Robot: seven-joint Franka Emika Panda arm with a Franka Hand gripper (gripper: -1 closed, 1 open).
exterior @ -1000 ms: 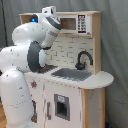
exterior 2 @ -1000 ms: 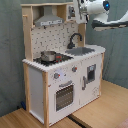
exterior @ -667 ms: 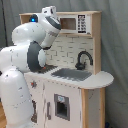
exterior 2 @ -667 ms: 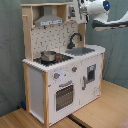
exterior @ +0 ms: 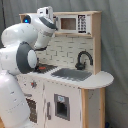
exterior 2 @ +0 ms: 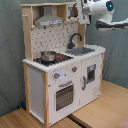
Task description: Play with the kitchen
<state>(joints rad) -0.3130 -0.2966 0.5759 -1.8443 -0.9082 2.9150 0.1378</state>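
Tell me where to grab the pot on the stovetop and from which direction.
Grip the pot by its open rim, coming straight down from above. It stands upright on the stovetop with clear space under the range hood; its round wall looks too wide for a side pinch, though that is a guess.

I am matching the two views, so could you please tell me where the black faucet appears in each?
First exterior view: the faucet is right of centre, behind the sink.
Second exterior view: the faucet is above centre, left of the arm.
Shared landmark: the grey sink beneath it.
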